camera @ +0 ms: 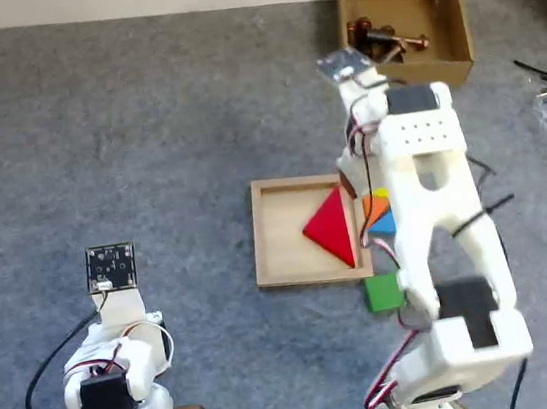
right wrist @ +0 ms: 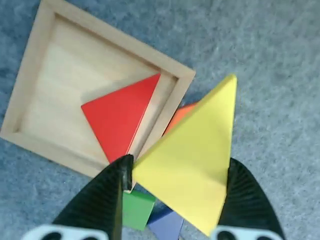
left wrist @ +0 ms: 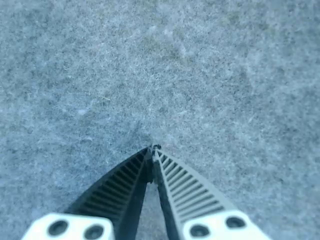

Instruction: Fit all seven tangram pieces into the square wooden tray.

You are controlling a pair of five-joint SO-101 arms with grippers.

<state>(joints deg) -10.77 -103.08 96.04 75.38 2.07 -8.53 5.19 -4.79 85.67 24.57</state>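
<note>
- Placement in hand: yellow triangle [right wrist: 192,160] is clamped in the right hand [right wrist: 177,172], near the tray [camera: 258,237] at mid-frame in the high view.
- Left hand [left wrist: 152,150] is clenched, empty.
- Next, alignment beside the red triangle [right wrist: 122,117] is likely needed.

You've got the square wooden tray [camera: 282,234] lying flat, with the red triangle [right wrist: 120,117] inside it, snug against the wall nearest the loose pieces. The big yellow triangle [right wrist: 192,160] is pinched in the right gripper [right wrist: 177,167], up over that same wall. The orange piece [right wrist: 182,112], green piece [right wrist: 137,210] and blue piece [right wrist: 167,225] sit bunched just outside the tray, partly hidden by the yellow one.
</note>
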